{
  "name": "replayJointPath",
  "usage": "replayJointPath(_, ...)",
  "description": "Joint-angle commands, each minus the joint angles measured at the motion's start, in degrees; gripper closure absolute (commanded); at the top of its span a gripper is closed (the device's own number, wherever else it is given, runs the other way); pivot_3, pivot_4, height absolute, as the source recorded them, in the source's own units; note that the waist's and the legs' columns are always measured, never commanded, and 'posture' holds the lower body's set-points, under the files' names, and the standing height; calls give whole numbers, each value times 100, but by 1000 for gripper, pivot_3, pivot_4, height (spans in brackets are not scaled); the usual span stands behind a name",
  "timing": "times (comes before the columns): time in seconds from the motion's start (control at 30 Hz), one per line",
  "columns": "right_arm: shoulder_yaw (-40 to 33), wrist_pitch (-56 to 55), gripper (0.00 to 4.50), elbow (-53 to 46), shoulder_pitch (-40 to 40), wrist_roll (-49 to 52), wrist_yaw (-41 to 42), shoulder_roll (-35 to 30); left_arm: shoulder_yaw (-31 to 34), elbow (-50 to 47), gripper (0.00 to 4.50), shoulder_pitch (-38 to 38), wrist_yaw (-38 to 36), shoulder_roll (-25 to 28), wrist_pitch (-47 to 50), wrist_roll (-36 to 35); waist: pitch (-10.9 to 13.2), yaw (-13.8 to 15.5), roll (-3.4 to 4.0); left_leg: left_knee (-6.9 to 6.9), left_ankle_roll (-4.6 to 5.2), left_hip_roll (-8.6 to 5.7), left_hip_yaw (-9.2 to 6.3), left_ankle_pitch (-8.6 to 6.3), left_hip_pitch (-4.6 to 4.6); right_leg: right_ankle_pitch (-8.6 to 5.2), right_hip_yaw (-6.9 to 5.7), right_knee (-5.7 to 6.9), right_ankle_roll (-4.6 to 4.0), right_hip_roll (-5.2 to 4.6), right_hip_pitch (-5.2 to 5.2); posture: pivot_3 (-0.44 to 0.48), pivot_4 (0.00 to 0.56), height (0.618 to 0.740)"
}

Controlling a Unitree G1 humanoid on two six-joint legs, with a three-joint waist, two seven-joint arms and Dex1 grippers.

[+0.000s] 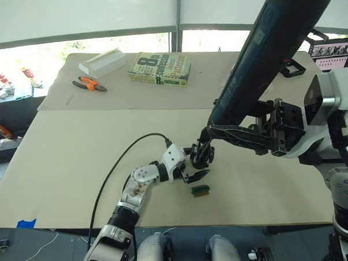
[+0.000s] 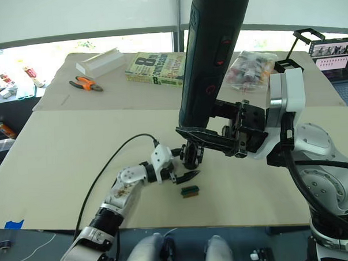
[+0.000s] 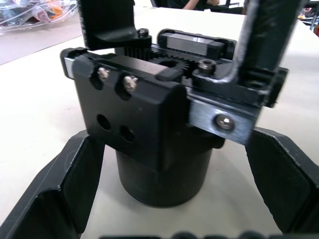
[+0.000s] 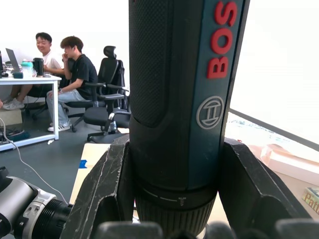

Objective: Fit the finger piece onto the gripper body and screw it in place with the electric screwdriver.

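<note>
Holding the gripper body [image 2: 190, 154] near the front middle of the table [image 2: 59, 153], the left gripper [image 3: 159, 199] has its two black fingers [image 3: 65, 189] spread wide on either side of the block's round base; the left wrist view does not settle whether they press on it. That view shows the block's black face with two bright screws above two bare holes, a gear and a metal rail behind. Just in front of it on the table lies a tiny green block [image 2: 190, 190], apart from the gripper. The right gripper [image 2: 212, 141] is clamped on the electric screwdriver [image 2: 211, 54], one finger to each side of the barrel in the right wrist view, where red lettering runs along the dark blue casing. The tool stands nearly upright, its lower end coming down at the gripper body; the bit tip is hidden, so contact cannot be judged. The finger piece cannot be told apart among the black parts. Toward the far edge lie orange-handled pliers [image 2: 83, 84], a white box [image 2: 100, 61], a book [image 2: 157, 67] and a clear bag of small parts [image 2: 249, 66].
</note>
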Motion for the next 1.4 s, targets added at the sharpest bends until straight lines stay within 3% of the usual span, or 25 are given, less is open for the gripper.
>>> replayJointPath(0.03,-204,-42,2577,-268,-120,109,-73,-20,31,-50,23,-99,67,-88,20,-64,0,2,0,0,0,0,0,0,0,0,0,0,0,-1,0,0,150,740)
replayJointPath(0.07,-206,-39,2577,-281,-115,110,-93,-17,16,-39,23,-105,13,-94,65,-91,0,2,0,0,0,0,0,0,0,0,0,0,0,-1,0,0,150,740)
replayJointPath(0.17,-206,-32,2577,-305,-107,109,-126,-13,-14,40,844,-134,-37,-123,80,-90,0,1,0,0,0,0,-1,0,0,0,0,0,0,-1,0,0,150,740)
replayJointPath(0.27,-212,-14,2577,-333,-104,122,-172,-16,-48,136,2123,-172,-22,-191,71,-55,0,19,0,0,0,-1,0,0,0,0,0,-1,0,-2,0,0,150,740)
replayJointPath(0.6,-267,48,2577,-369,-109,177,-209,-34,129,226,2087,-128,-675,-75,-428,-424,0,7,0,-1,1,0,0,-1,-1,0,-1,-1,0,-3,-2,0,150,740)
replayJointPath(0.9,-283,98,2577,-423,-91,339,-232,-51,395,1299,2087,-746,-1735,68,-1221,-644,1,-4,-1,0,1,0,0,-1,-2,0,-4,-1,0,-2,-3,0,150,740)
replayJointPath(1.1,-286,160,2577,-457,-102,461,-260,-86,453,2165,2087,-1162,-1814,31,-1537,-461,1,4,-2,2,2,-1,0,-1,-5,0,-7,-1,0,-3,-3,0,150,740)
replayJointPath(1.33,-302,171,2577,-464,-97,529,-285,-143,417,2378,2087,-1180,-1831,-16,-1408,-351,1,4,-1,3,3,-1,-1,-1,-4,0,-7,-1,0,-3,-1,0,150,740)
replayJointPath(1.4,-320,175,2577,-470,-85,552,-295,-152,441,2316,1054,-1151,-1780,-15,-1316,-344,1,5,-1,3,4,-1,-2,-2,-3,0,-7,-1,0,-3,0,0,150,740)
